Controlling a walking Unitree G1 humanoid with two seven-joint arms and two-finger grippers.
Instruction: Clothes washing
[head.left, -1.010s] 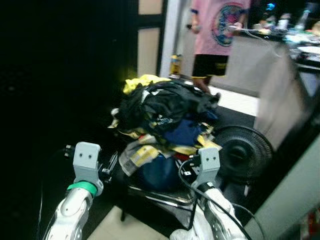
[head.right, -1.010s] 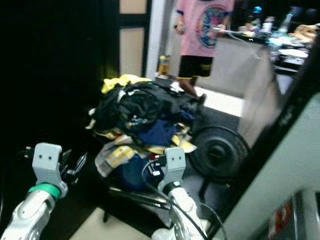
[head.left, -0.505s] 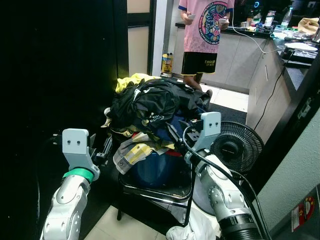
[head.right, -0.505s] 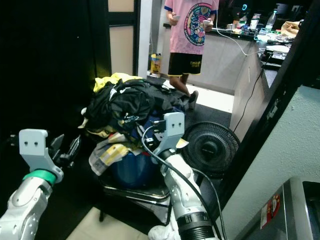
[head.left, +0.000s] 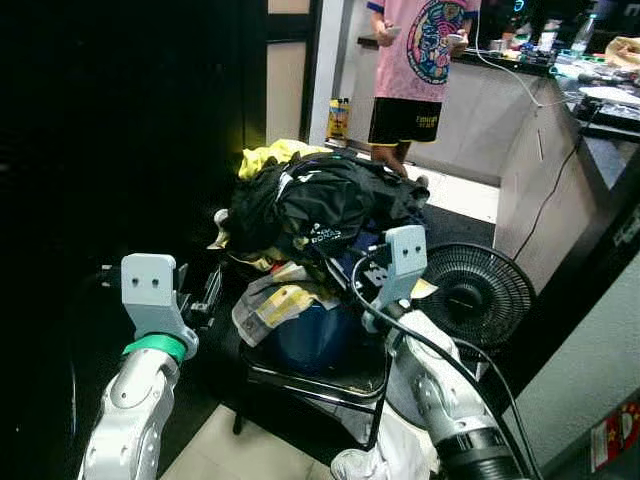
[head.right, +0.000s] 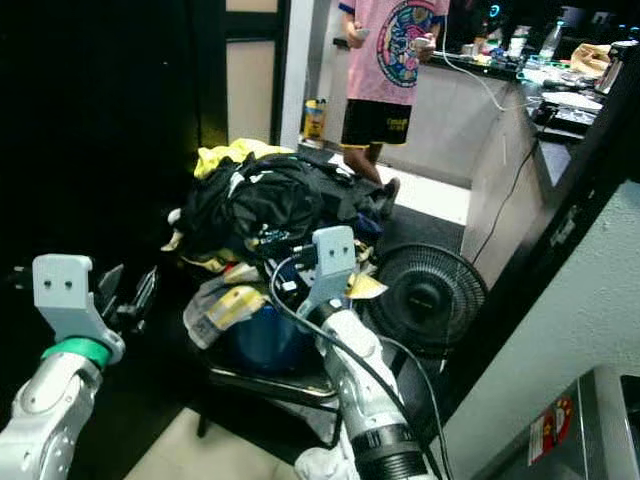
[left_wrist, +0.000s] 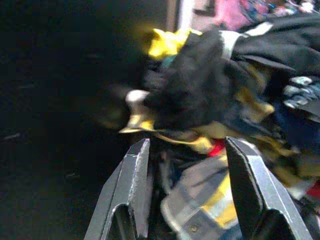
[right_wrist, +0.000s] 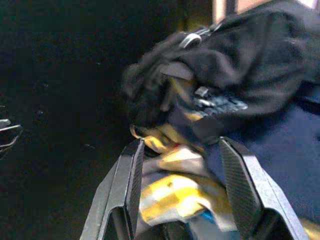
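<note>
A heap of clothes is piled on a blue tub that sits on a metal-framed chair. A black garment lies on top, with a yellow piece behind it and a grey-and-yellow checked cloth hanging low at the front. My left gripper is open, just left of the heap and short of it. My right gripper is open at the heap's front right, its fingers close to the dark blue and checked cloth. Neither gripper holds anything.
A person in a pink shirt and black shorts stands behind the heap by a grey counter. A black floor fan stands right of the chair. White cloth lies on the floor. A dark wall runs along the left.
My right arm has risen at the front of the heap. The left gripper has risen a little. The camera has shifted slightly.
</note>
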